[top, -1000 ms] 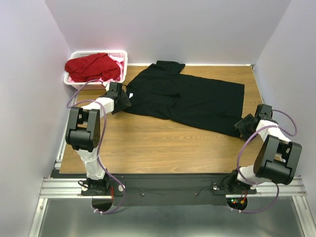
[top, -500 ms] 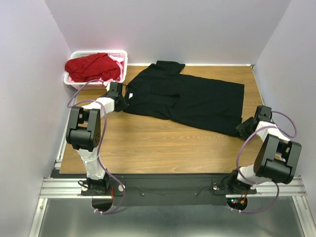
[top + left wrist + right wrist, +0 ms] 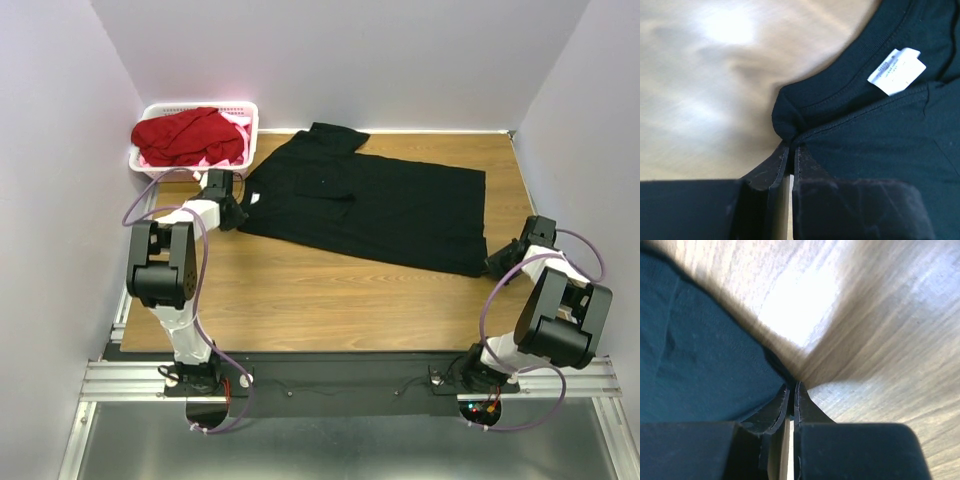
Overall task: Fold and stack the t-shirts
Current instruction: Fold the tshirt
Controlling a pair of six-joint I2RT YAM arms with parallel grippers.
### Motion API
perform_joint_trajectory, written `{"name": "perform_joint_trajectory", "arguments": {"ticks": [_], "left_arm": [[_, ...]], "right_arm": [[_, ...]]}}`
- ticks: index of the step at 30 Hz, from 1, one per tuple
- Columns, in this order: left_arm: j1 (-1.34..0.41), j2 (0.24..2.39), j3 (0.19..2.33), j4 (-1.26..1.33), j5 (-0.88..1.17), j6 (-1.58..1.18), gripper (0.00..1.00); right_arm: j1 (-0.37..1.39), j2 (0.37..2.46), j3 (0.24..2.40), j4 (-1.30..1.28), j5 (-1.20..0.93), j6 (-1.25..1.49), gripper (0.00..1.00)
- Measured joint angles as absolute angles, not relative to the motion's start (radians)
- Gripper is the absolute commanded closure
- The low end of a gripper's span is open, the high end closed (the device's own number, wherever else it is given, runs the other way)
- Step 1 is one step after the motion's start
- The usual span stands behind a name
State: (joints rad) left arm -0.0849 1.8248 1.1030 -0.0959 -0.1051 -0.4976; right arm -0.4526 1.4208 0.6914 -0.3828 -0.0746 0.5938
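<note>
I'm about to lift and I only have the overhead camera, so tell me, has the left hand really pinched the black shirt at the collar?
Observer: Yes. The left wrist view shows the left hand closed on a fold of the black t-shirt, right where the collar ends.
Operator: And the right hand, is it on cloth or just wood?
Observer: On cloth. The right wrist view shows the right hand shut on a corner of the shirt's edge, with bare table beside it.
</note>
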Motion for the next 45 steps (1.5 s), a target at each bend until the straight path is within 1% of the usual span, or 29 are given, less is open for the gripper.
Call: {"name": "perform_joint_trajectory", "arguments": {"ticks": [9, 14, 16, 19, 20, 22, 23, 24, 25, 26, 27, 28, 29, 32, 33, 34, 35, 37, 38, 41, 43, 45], "left_arm": [[-0.055, 1.7, 0.972, -0.16, -0.104, -0.49, 1.0], [-0.048, 1.559, 0.846, -0.224, -0.107, -0.508, 1.0], [-0.043, 1.488, 0.79, -0.257, -0.109, -0.525, 1.0], [-0.03, 1.378, 0.714, -0.303, -0.107, -0.557, 0.94], [-0.028, 1.352, 0.698, -0.315, -0.106, -0.564, 0.86], [-0.013, 1.309, 0.675, -0.341, -0.103, -0.577, 0.74], [-0.003, 1.297, 0.673, -0.353, -0.106, -0.58, 0.56], [0.007, 1.289, 0.673, -0.358, -0.112, -0.579, 0.47], [0.012, 1.283, 0.673, -0.359, -0.117, -0.585, 0.39], [0.02, 1.272, 0.673, -0.363, -0.123, -0.575, 0.34], [0.024, 1.262, 0.673, -0.366, -0.127, -0.577, 0.24], [0.028, 1.254, 0.673, -0.369, -0.13, -0.577, 0.18], [0.029, 1.24, 0.676, -0.373, -0.132, -0.569, 0.16], [0.021, 1.196, 0.711, -0.408, -0.132, -0.554, 0.16], [0.015, 1.183, 0.731, -0.418, -0.133, -0.548, 0.18], [0.007, 1.172, 0.744, -0.421, -0.137, -0.545, 0.21], [-0.013, 1.158, 0.768, -0.428, -0.142, -0.538, 0.28], [-0.06, 1.143, 0.805, -0.432, -0.152, -0.531, 0.37], [-0.086, 1.142, 0.821, -0.431, -0.155, -0.531, 0.46], [-0.142, 1.168, 0.852, -0.41, -0.148, -0.53, 0.5], [-0.165, 1.208, 0.856, -0.388, -0.146, -0.533, 0.56], [-0.177, 1.268, 0.849, -0.361, -0.134, -0.539, 0.59]], "right_arm": [[-0.453, 1.446, 0.713, -0.392, -0.089, 0.6, 0.96], [-0.457, 1.41, 0.69, -0.421, -0.088, 0.599, 0.95], [-0.46, 1.378, 0.672, -0.455, -0.079, 0.599, 0.93], [-0.464, 1.355, 0.666, -0.498, -0.056, 0.598, 0.84], [-0.465, 1.35, 0.666, -0.51, -0.049, 0.596, 0.78], [-0.465, 1.343, 0.666, -0.525, -0.041, 0.598, 0.69], [-0.465, 1.339, 0.667, -0.534, -0.033, 0.592, 0.6], [-0.466, 1.331, 0.669, -0.543, -0.028, 0.586, 0.56], [-0.468, 1.327, 0.672, -0.551, -0.025, 0.576, 0.54], [-0.471, 1.311, 0.683, -0.559, -0.018, 0.569, 0.53], [-0.473, 1.302, 0.691, -0.563, -0.015, 0.559, 0.52], [-0.473, 1.284, 0.711, -0.573, -0.014, 0.545, 0.52], [-0.468, 1.269, 0.733, -0.579, -0.014, 0.533, 0.52], [-0.436, 1.237, 0.797, -0.584, -0.02, 0.502, 0.53], [-0.42, 1.232, 0.815, -0.583, -0.022, 0.493, 0.53], [-0.39, 1.225, 0.84, -0.582, -0.028, 0.48, 0.53], [-0.354, 1.224, 0.861, -0.582, -0.036, 0.471, 0.55], [-0.291, 1.235, 0.891, -0.574, -0.065, 0.456, 0.58], [-0.263, 1.249, 0.902, -0.567, -0.096, 0.451, 0.62], [-0.202, 1.307, 0.908, -0.548, -0.146, 0.449, 0.67], [-0.174, 1.356, 0.907, -0.536, -0.19, 0.452, 0.7], [-0.162, 1.411, 0.906, -0.512, -0.222, 0.453, 0.74]]}}
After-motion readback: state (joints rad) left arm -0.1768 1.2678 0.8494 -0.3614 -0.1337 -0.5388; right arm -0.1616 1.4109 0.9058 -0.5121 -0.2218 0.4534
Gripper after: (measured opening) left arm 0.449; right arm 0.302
